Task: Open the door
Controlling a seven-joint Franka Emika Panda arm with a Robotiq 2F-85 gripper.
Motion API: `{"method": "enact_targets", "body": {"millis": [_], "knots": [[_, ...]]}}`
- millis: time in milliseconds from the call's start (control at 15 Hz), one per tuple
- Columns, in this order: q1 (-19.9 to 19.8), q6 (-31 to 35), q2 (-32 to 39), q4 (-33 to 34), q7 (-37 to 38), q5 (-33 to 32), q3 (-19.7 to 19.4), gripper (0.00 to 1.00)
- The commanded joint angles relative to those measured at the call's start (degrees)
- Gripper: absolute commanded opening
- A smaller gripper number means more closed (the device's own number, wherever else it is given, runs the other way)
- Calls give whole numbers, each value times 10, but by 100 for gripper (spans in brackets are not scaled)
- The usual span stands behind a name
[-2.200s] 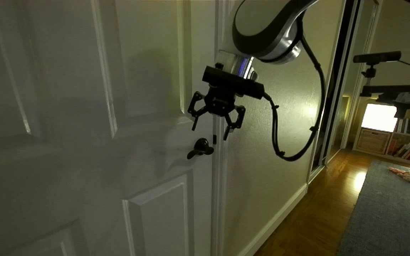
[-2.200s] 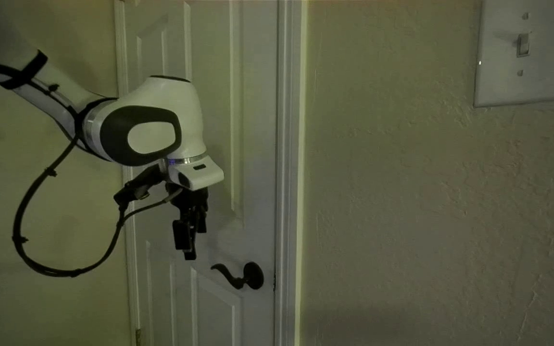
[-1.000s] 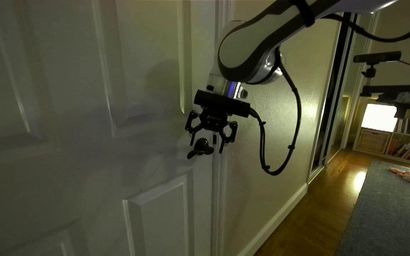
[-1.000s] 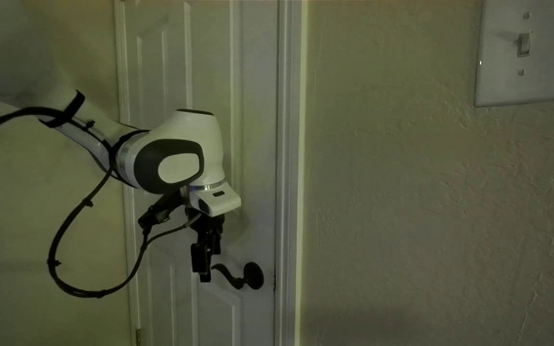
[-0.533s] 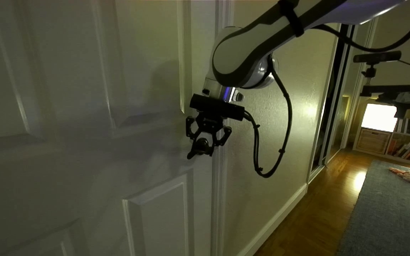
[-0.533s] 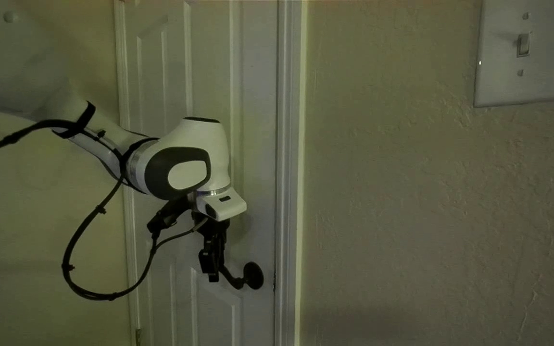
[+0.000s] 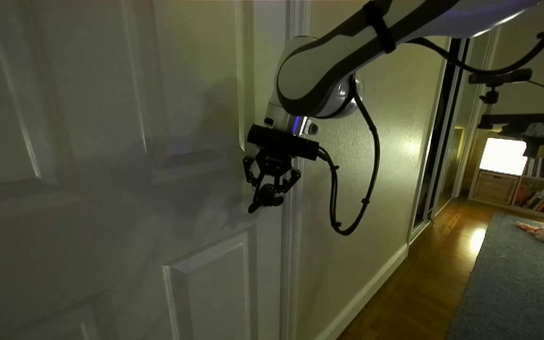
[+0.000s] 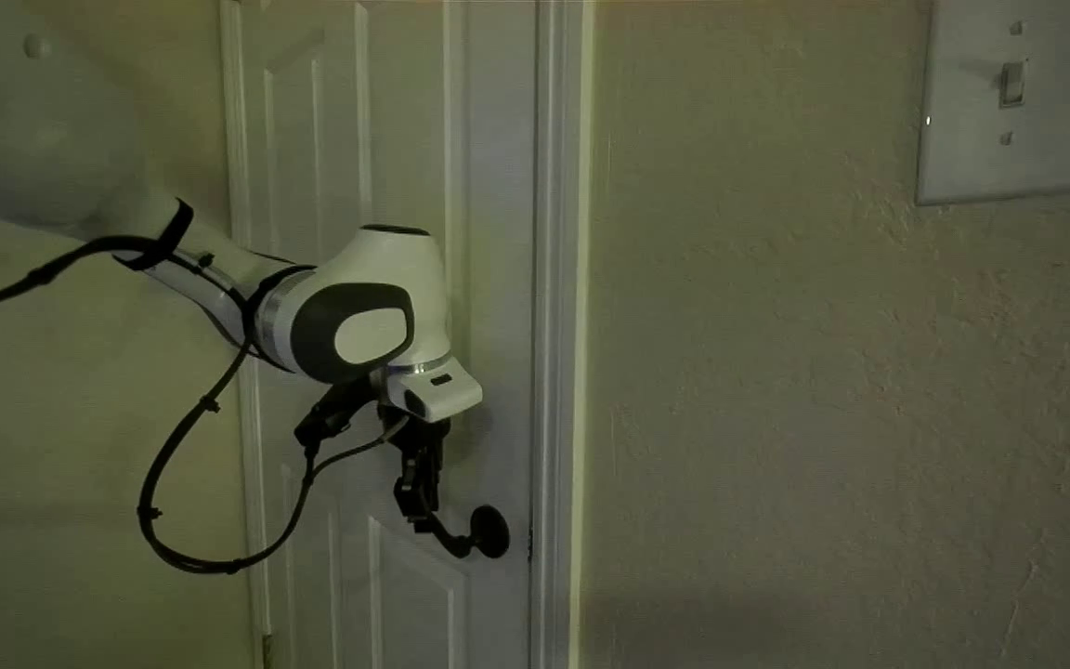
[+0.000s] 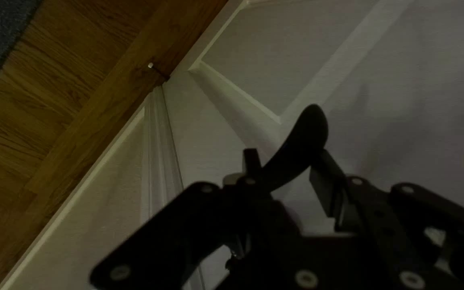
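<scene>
The door (image 7: 196, 198), white with raised panels, sits closed in its frame in both exterior views. Its dark lever handle (image 8: 451, 543) points away from the jamb and looks nearly level. My gripper (image 7: 268, 193) comes down from above onto the lever, its fingers partly drawn together on either side of it. In the wrist view the lever (image 9: 310, 127) runs slantwise between the fingertips, and a gap still shows between the finger pads (image 9: 324, 189). Whether either finger touches the lever is too dark to tell.
Beside the handle run the door frame (image 8: 561, 372) and a textured wall with a light switch plate (image 8: 972, 139). A cable loop (image 7: 369, 203) hangs from the arm. A small doorstop (image 9: 150, 65) lies low near the door's bottom corner; a grey rug (image 7: 503, 283) covers floor farther off.
My gripper has come down and across to the lever handle, and its fingers have drawn closer together around it. The door has not visibly moved, but the handle has begun to turn.
</scene>
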Motion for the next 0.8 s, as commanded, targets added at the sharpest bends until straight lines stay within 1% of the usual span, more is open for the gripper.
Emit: {"method": "enact_targets", "body": {"millis": [0, 200, 533, 733], "knots": [[-1, -32, 15, 15, 12, -8, 0, 6], [-1, -40, 19, 6, 11, -11, -1, 0], [0, -41, 33, 17, 2, -25, -7, 2], [5, -41, 48, 40, 1, -41, -10, 2]]}}
